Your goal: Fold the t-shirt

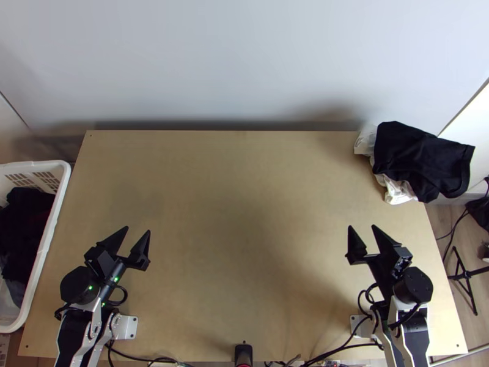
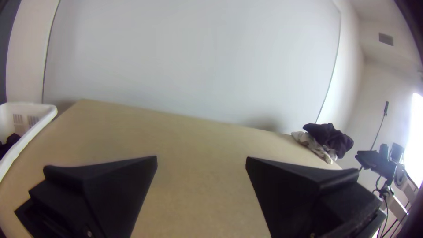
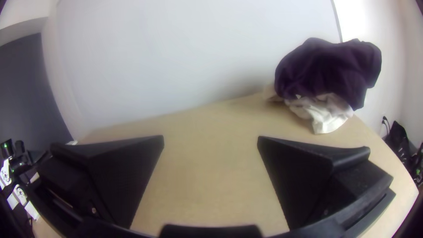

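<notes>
in the top view the likely black cloth t-shirt [image 1: 419, 160] lies rumpled on the far-right corner of the light wooden table [image 1: 244, 196], all folding seemingly left; in the left wrist view the black left gripper [image 2: 202, 157] stands wide, in the right the black right gripper [image 3: 211, 136] too.

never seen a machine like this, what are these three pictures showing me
This is a robot with a left arm and a right arm, both silver-grey with black joints. The top view looks steeply down from above; each wrist view comes from a camera on that arm, behind its own fingers.

At the far right corner of the light wooden table, a bunched black cloth lies over crumpled white cloth. Beside the table's left edge is a white plastic basket with dark cloth inside. I can't tell which is the t-shirt.

The left gripper and right gripper are open, holding nothing.
</notes>
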`<action>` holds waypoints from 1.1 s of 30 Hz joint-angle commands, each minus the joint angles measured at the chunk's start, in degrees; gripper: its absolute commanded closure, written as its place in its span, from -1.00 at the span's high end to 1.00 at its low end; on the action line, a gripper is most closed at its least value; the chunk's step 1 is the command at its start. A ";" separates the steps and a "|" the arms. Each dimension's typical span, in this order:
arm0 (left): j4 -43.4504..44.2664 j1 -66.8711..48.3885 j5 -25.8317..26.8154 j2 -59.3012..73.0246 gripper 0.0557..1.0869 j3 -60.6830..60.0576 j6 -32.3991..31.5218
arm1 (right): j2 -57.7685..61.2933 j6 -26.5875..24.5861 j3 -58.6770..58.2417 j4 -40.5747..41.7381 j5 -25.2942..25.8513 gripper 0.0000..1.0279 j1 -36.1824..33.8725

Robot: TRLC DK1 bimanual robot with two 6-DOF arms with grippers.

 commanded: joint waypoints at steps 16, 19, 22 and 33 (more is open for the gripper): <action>0.30 4.65 -5.29 -0.08 0.90 -0.01 1.23 | 0.69 -2.49 -0.03 -1.52 4.02 0.90 5.09; -0.14 4.91 -4.76 -0.08 0.90 -0.01 2.72 | 0.78 -2.49 -0.03 -1.52 4.10 0.90 5.17; -1.01 2.45 -4.94 0.10 0.90 -0.01 4.92 | 0.78 -2.49 -0.03 -1.61 4.37 0.90 4.82; 1.45 1.14 -5.46 -0.08 0.90 0.25 4.66 | 0.25 -3.37 -0.03 -1.70 5.33 0.90 5.00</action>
